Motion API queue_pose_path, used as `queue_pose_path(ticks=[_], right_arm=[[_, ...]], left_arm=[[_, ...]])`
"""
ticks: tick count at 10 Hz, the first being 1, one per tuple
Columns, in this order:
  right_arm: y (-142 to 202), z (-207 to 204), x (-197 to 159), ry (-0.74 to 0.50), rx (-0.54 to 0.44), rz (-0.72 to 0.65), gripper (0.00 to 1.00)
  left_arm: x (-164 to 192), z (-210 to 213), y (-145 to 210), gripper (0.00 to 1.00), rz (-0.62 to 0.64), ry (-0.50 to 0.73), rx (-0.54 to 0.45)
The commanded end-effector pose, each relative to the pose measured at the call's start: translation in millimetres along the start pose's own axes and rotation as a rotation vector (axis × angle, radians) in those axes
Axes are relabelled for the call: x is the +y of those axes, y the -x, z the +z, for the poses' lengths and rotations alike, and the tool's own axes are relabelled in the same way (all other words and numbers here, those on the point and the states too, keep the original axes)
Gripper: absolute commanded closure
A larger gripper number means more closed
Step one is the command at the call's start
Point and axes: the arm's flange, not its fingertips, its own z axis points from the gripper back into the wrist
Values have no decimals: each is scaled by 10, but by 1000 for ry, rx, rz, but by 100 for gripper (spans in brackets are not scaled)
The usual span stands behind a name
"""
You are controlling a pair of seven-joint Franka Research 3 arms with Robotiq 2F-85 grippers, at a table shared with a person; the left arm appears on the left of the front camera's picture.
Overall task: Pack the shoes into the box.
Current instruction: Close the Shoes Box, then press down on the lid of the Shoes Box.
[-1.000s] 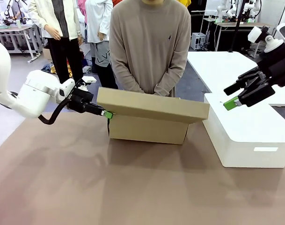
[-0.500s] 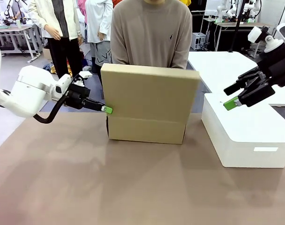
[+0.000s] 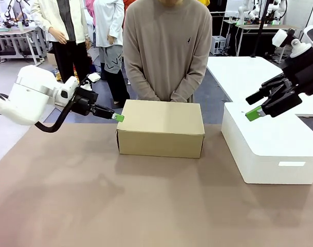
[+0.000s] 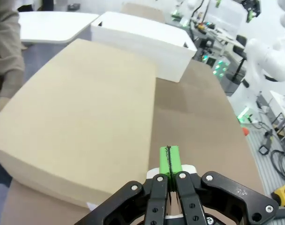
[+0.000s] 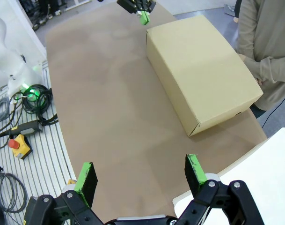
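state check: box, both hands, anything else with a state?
box: lid shut, flat on the table
left hand: shut, empty, tip at the box's top left edge
right hand: open, empty, above the white block
person's hands: clasped behind the box

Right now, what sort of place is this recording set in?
Most likely a robotics lab or data-collection hall: other robot arms on tables behind, an emergency-stop button with cabling on the floor, people standing around.

A robotics lab: more robot arms (image 3: 247, 11) on far tables (image 3: 259, 27), cables (image 5: 37, 96) and an emergency-stop button (image 5: 18, 145) beside the table (image 3: 146, 200).
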Motion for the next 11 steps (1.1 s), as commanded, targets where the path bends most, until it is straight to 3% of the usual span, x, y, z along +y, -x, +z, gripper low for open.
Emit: queue_pose_path(ticks=[1,2,3,11], right_arm=[[-10,-2,-27,-17,-35,20,0],[-10,-2,-27,-17,-35,20,0],[-10,-2,-27,-17,-35,20,0],[-10,-2,-27,-17,-35,20,0]], left_arm=[[-131,31,-6,100,-3,-84,34],[-125,90,-52,100,-20,-31,117],[-13,23,-15,100,-6,-45,17],[-13,23,-15,100,-6,-45,17]])
